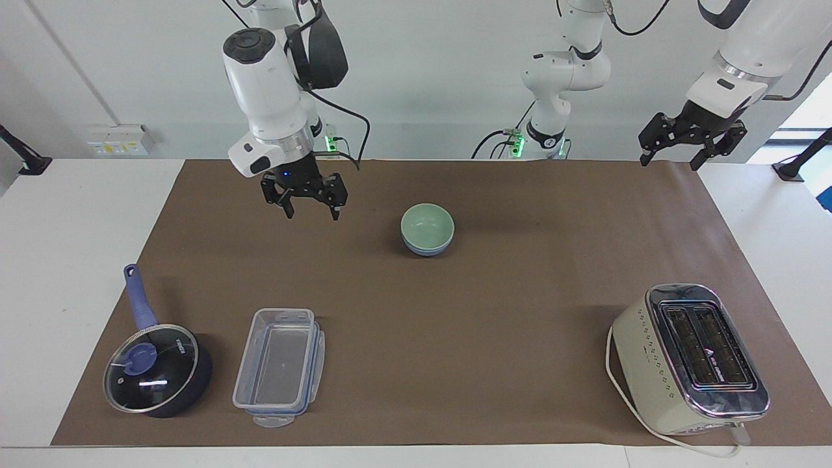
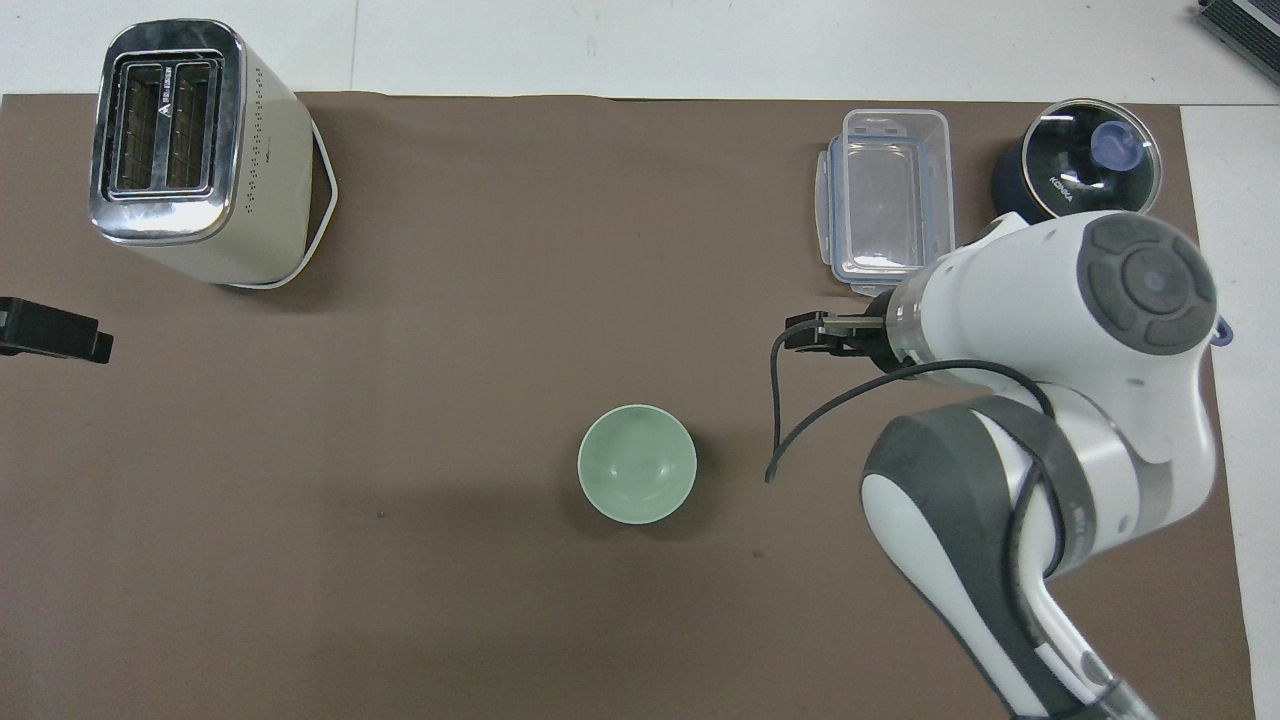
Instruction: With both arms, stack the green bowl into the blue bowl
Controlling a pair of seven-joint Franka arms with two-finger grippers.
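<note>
Green bowl (image 1: pixel 427 224) sits nested in the blue bowl (image 1: pixel 427 247), centre of the frame on the brown mat (image 1: pixel 520 325), upright and level. My right hand (image 1: pixel 311 207), upper left of the frame, hangs above the mat, fingers spread wide, carrying nothing. My left hand (image 1: pixel 673 153), upper right, waits open and empty too. Best now, I reckon: lift clear without brushing the stack, and park both arms.
</note>
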